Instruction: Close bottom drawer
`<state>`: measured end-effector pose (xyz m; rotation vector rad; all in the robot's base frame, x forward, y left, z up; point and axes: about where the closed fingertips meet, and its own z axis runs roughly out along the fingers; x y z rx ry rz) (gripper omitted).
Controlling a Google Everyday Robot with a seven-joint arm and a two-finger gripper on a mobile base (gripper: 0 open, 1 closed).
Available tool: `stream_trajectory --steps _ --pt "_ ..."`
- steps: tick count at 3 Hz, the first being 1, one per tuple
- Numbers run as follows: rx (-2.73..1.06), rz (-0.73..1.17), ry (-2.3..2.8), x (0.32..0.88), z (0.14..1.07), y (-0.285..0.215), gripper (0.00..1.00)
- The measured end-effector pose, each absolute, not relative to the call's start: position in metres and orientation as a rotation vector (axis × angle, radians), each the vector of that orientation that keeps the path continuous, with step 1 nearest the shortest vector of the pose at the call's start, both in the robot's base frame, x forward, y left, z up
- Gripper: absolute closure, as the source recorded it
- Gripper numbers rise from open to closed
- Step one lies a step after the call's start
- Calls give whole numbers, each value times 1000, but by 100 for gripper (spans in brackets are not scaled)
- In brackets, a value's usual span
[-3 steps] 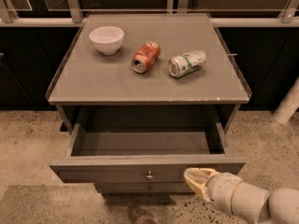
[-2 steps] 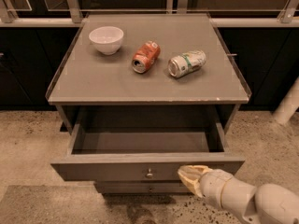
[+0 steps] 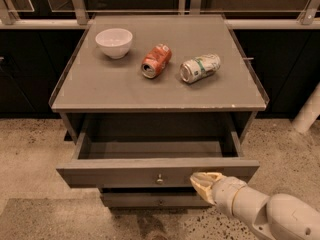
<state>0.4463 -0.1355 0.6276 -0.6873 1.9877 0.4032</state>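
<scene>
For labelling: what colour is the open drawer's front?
Drawer front grey, camera view; gripper at its right.

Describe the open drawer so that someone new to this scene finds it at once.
Find the grey cabinet with a white bowl and two cans on top. Just under that top, the open drawer juts out, the gripper at its front, right of its knob. The shorter front beneath it is shut.

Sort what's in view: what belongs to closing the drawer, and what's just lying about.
Job in hand: open drawer; its knob; gripper, at the drawer front just right of the knob.

Lying about: bowl, red can and white-and-green can, both cans on their sides, all on the cabinet top.
</scene>
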Motion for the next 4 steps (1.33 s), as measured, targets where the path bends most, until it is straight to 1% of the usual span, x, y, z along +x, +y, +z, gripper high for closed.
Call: stream_trajectory --steps 1,2,3,4 --pt "-684 399 1987 447 627 -136 100" --pt "-651 351 1973 471 623 -140 100" --pt "-644 339 1969 475 621 -141 100" --pt "-613 282 1957 511 617 -152 100"
